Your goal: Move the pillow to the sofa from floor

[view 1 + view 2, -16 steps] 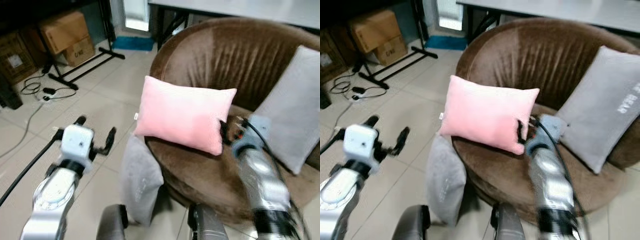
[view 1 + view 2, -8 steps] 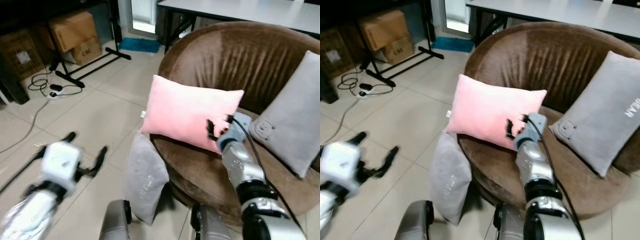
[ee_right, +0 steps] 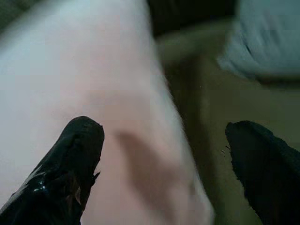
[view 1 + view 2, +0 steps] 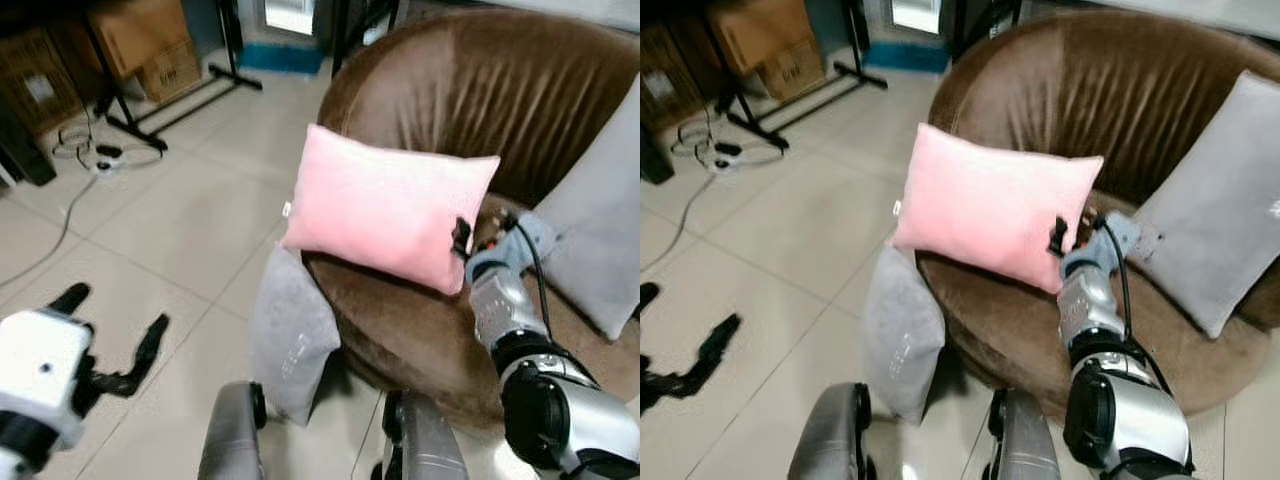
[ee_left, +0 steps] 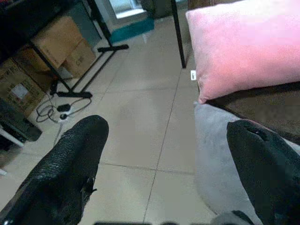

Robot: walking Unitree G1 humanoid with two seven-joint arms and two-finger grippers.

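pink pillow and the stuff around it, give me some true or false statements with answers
1. The pink pillow is standing on the front edge of the brown sofa. True.
2. The right gripper is shut on the pink pillow. False: its fingers are open at the pillow's lower corner.
3. A grey pillow leans on the floor against the sofa's front. True.
4. The left gripper is holding that grey pillow. False: it is open above the floor tiles, apart from it.
5. Cardboard boxes are stacked on the sofa. False: they are on the floor.
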